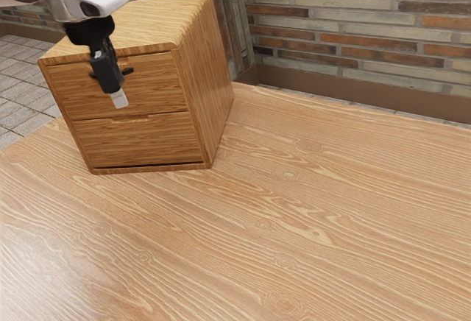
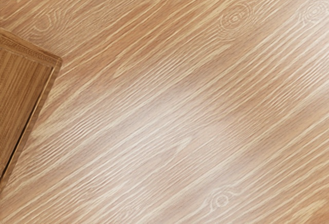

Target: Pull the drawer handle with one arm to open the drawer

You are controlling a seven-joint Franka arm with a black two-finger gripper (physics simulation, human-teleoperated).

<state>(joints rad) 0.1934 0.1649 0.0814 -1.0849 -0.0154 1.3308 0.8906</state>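
A cabinet is set on the counter at ten o'clock in the exterior view, with the upper drawer stacked over the lower drawer. The pincer is held before the upper drawer's front. A wall is seen behind the counter, toward one o'clock.

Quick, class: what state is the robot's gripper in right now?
Gripper: cannot be told; it sits at the handle of the upper drawer.

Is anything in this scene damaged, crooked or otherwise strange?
Nothing stands out. The cabinet stands upright on the table. Both drawer fronts look flush and shut. The gripper hangs in front of the upper drawer, at its handle.
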